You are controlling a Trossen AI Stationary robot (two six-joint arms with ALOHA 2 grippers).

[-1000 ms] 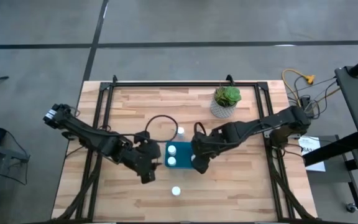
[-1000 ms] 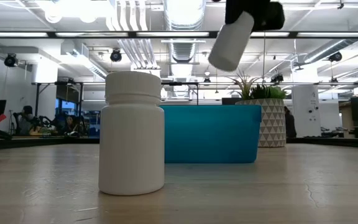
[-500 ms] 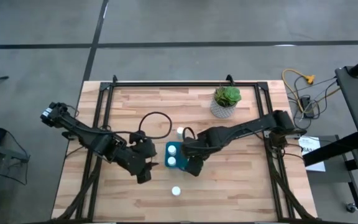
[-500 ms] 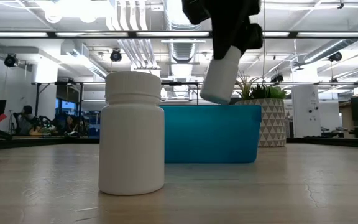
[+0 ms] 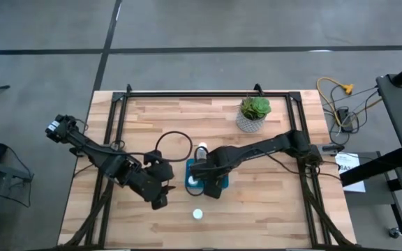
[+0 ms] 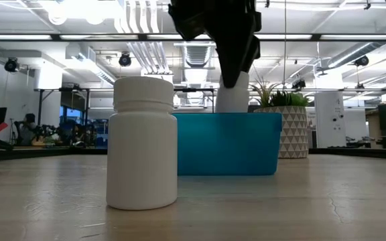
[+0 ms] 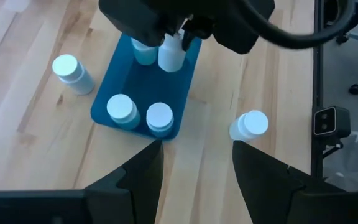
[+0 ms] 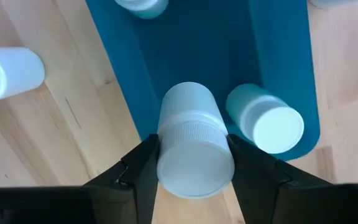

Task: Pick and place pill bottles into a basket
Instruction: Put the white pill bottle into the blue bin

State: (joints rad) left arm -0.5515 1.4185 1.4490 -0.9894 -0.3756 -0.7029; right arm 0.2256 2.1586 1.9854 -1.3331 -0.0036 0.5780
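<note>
The teal basket [image 5: 218,187] lies at mid-table, also in the left wrist view [image 7: 126,84] and the low view [image 6: 226,144]. Three white pill bottles stand in it [image 7: 122,109] [image 7: 160,117] [image 7: 143,51]. My right gripper [image 5: 204,176] is over the basket, shut on another bottle [image 8: 194,152]. One bottle [image 5: 197,214] stands on the table near the front edge, large in the low view [image 6: 143,144]. Another [image 5: 202,148] stands just beyond the basket. My left gripper [image 7: 197,146] is open and empty, left of the basket. My right gripper pinches the bottle just below its cap [image 8: 166,134] between its two fingers [image 8: 138,168]. The fingers come from above, pointing down. The bottle stands upright below them, its lower end [image 6: 232,104] sunk behind the basket's rim. I cannot tell whether it touches the basket floor.
A white patterned pot with a green plant [image 5: 255,113] stands at the far right, behind the basket in the low view [image 6: 290,134]. A black cable loop [image 5: 175,143] arches above the table left of the basket. Bare wood lies at the near right.
My right gripper has gone toward the table's left edge and down, from beside the basket to over it. The bottle it holds has turned from tilted to upright, and its lower end has sunk into the basket.
</note>
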